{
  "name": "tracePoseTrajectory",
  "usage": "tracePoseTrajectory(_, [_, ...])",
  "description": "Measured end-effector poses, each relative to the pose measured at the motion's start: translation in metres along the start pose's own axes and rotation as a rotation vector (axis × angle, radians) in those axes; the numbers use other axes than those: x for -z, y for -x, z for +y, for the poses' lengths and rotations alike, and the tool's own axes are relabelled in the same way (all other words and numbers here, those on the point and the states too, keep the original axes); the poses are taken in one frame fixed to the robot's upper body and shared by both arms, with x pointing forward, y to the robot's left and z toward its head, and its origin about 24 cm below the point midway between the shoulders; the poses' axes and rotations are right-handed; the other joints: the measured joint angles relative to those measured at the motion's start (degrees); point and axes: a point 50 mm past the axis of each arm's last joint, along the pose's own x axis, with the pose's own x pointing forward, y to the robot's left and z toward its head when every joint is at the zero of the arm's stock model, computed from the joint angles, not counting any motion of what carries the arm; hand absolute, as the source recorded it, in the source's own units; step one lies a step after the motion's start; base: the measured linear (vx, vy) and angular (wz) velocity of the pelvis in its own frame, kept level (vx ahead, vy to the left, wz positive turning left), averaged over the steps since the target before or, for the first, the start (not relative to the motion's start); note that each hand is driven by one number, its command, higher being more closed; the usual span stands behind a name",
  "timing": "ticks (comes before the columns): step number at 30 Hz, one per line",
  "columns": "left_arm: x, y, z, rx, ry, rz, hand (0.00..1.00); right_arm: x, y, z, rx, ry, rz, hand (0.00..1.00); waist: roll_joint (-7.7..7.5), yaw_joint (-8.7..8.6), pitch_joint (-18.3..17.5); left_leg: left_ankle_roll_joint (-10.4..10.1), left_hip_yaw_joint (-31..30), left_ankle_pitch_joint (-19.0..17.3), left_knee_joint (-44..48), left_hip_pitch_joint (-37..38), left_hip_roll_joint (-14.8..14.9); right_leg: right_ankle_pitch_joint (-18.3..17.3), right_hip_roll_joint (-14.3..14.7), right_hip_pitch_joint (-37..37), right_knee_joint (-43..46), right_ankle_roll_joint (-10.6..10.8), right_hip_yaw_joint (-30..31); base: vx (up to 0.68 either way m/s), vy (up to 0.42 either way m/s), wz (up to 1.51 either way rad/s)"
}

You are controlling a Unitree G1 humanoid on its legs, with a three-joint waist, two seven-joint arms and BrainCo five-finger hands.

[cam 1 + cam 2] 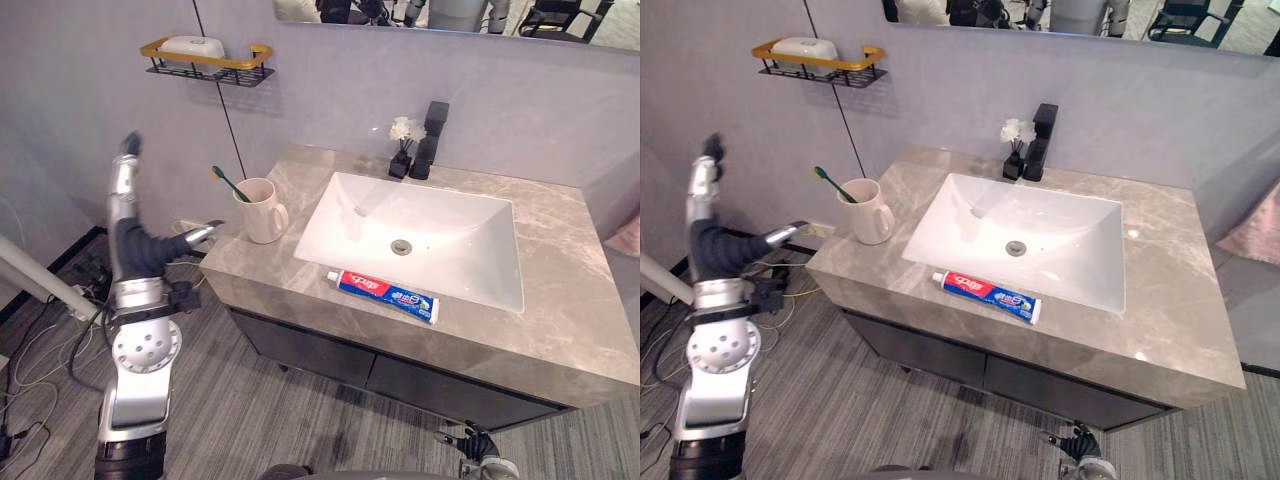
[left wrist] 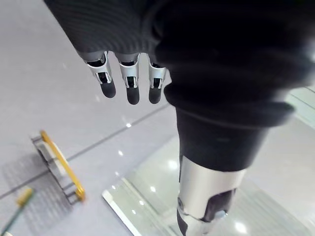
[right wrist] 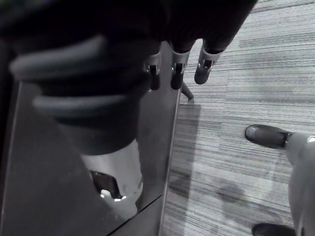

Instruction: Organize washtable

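Left eye view: toothpaste tube lies flat on the table's front strip.
Its long axis runs almost along the front edge. The small white end points toward the robot's left and the mug, the broad end to the right. It sits between the sink and the edge, close to both. A green toothbrush stands in the mug and leans left. Bare table lies right of the sink and around the mug; a black faucet stands behind the basin. The left hand is raised beside the table's left end, fingers straight up, thumb toward the table, holding nothing. The right hand hangs low before the cabinet over the floor, fingers loose and empty.
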Motion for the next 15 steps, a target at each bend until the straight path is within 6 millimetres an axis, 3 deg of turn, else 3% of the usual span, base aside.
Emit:
tracePoseTrajectory(4, [-0.009,-0.014,-0.014,0.073,-0.002,-0.08,0.0,-0.004,-0.001,0.003,-0.019,0.015,-0.017,0.0,0.0,-0.38,0.0,0.0,1.3,0.0,0.0,-0.6,0.2,0.5,0.1,-1.0,-0.1,0.0,1.2,0.0,0.014,-0.17])
tracePoseTrajectory(6, [-0.008,-0.02,-0.041,0.207,0.013,-0.093,0.0,-0.006,-0.001,0.003,-0.022,0.019,-0.02,0.0,-0.05,-0.32,0.0,0.0,1.5,0.0,0.0,-0.7,0.1,0.6,0.0,-1.2,-0.2,0.0,1.4,0.0,0.015,-0.07])
tracePoseTrajectory(10, [0.008,-0.012,-0.073,0.401,0.0,-0.037,0.0,-0.025,-0.005,0.01,-0.043,0.032,-0.076,0.0,-0.05,-2.27,0.0,0.1,2.5,-0.1,-0.2,-0.9,0.0,1.6,0.0,-1.9,-1.3,-0.4,2.0,-0.01,0.011,-0.13])
tracePoseTrajectory(15, [0.023,0.002,-0.104,0.579,-0.041,0.026,0.0,-0.026,-0.005,0.006,-0.035,0.038,-0.083,0.0,-0.05,-3.56,0.0,0.1,2.9,-0.1,-0.5,-0.8,-0.1,2.3,0.1,-1.7,-2.6,-0.4,2.3,-0.01,0.002,-0.07])
